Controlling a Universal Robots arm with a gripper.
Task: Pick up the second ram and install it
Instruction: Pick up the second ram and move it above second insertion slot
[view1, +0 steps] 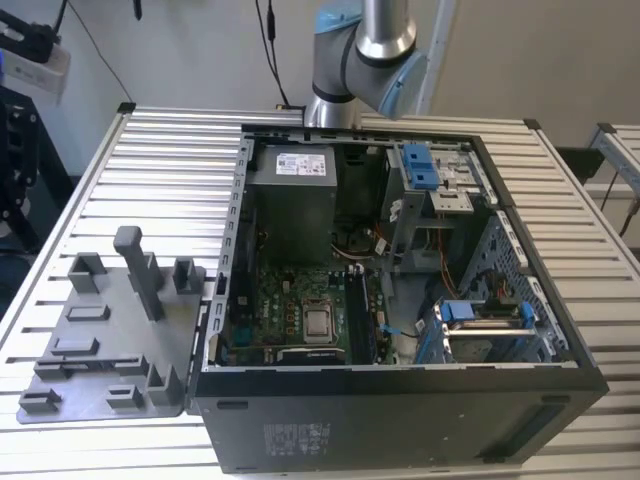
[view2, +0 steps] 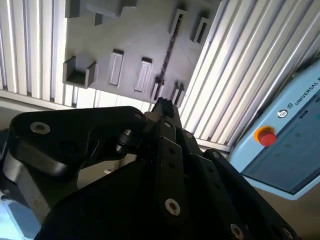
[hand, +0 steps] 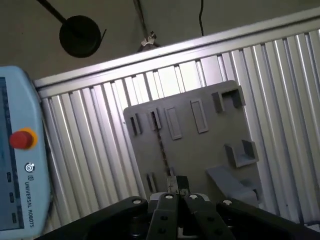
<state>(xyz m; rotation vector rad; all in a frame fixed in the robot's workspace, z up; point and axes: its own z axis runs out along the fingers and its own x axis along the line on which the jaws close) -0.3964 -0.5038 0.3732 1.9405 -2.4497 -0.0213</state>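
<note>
Second ram (hand: 161, 150): dark strip standing edge-on in grey slotted tray (view1: 110, 350), tray at 9 o'clock of open computer case (view1: 400, 430) in the exterior view; gripper (hand: 175, 183) hung well apart from it, fingertips nearly together, empty.

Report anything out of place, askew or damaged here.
Nothing stands out. The second ram stands edge-on in the grey tray, straight between its holders, with the gripper well apart from it. The open computer case rests level on the slatted table.
</note>
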